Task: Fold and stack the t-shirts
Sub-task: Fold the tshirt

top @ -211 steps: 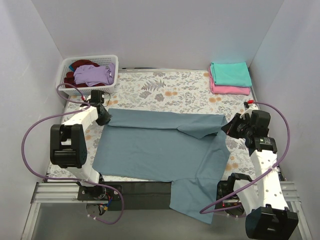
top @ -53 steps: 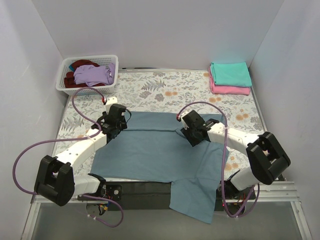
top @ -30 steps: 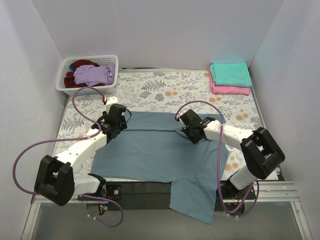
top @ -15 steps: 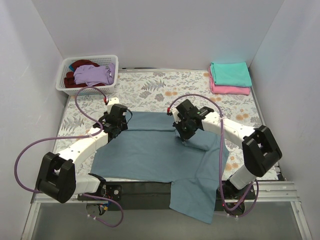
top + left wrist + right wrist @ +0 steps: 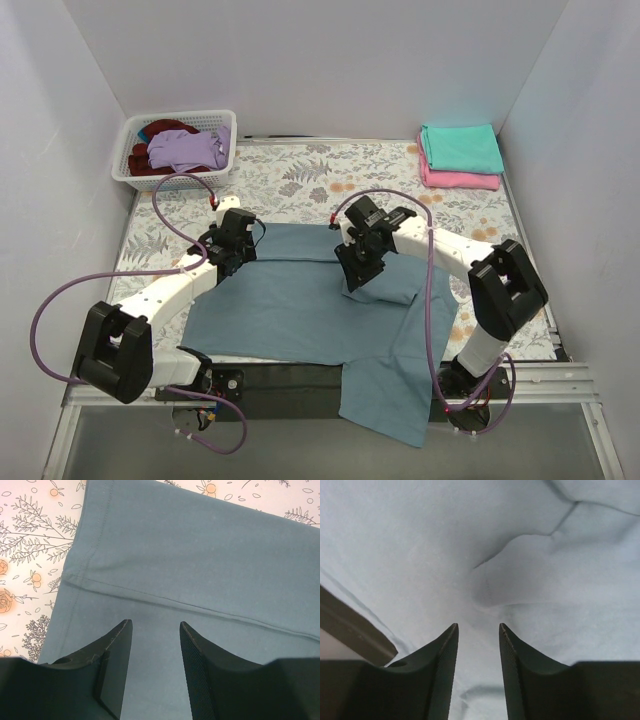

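Observation:
The large slate blue-grey t-shirt (image 5: 280,300) lies spread on the floral table, its lower part hanging over the near edge (image 5: 385,400). Its right sleeve area is folded in as a rumpled flap (image 5: 392,284) on the body. My right gripper (image 5: 356,277) is open and points down at that flap's left end; the right wrist view shows its jaws (image 5: 477,630) apart over creased cloth (image 5: 520,570). My left gripper (image 5: 234,252) is open over the shirt's far left part, jaws (image 5: 152,630) apart above a seam line (image 5: 200,609), holding nothing.
A white lattice basket (image 5: 222,122) at the far left holds a lilac shirt (image 5: 188,150) and a dark red one (image 5: 142,158). A folded teal shirt (image 5: 460,146) lies on a folded pink one (image 5: 458,180) at the far right. Walls enclose the table.
My right gripper carried the shirt's right flap leftward and inward over the body, and now stands open above it. The left gripper came onto the far left part earlier and has moved up and inward since.

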You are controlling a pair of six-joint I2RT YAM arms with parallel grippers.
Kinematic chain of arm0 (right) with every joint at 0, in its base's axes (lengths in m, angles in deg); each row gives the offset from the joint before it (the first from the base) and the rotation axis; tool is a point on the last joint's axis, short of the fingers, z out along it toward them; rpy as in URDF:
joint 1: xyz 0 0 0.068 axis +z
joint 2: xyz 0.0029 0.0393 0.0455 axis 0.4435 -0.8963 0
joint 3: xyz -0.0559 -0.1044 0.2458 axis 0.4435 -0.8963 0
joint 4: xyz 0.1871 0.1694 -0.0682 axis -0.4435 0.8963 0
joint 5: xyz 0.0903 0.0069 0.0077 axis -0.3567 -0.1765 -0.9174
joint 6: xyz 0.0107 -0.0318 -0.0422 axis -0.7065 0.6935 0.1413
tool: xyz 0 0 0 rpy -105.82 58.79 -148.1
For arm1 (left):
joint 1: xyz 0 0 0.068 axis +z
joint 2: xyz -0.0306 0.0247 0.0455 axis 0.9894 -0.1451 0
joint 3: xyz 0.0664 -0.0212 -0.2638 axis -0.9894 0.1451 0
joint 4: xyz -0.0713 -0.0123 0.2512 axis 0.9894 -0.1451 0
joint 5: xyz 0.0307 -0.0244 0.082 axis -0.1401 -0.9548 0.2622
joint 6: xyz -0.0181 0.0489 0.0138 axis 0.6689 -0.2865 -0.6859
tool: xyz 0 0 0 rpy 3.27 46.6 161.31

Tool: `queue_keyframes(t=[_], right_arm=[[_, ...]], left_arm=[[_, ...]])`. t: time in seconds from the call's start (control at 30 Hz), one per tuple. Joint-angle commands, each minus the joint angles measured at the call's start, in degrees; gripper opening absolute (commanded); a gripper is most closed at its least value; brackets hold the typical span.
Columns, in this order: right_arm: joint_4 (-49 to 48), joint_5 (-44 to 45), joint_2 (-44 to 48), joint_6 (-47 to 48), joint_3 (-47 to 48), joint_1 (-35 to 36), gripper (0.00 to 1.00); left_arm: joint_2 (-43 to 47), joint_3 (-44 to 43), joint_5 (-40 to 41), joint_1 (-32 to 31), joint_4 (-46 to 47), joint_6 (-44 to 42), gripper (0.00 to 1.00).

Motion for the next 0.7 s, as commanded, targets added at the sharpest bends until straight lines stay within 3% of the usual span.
queue_keyframes(t=[0.0,0.13,0.4,0.67], right_arm=[[0.2,6.4,7.0,-3.1,-0.3,-0.5,0.47],[-2.5,10.9,14.4,-8.5,-8.1,-5.2,0.52],[-23.1,-2.5,36.5,-20.3,-33.5,-23.6,0.69],[-29.9,-4.6,44.2,-28.7,-45.3,-29.3,0.68]], left_arm=[[0.3,-1.9,0.2,0.3,0.5,-0.6,0.42],[0.3,-2.0,-0.1,0.3,0.5,-0.6,0.42],[0.4,-1.9,-0.6,0.3,0.5,-0.7,0.42],[0.3,-1.8,-0.8,0.3,0.5,-0.6,0.42]])
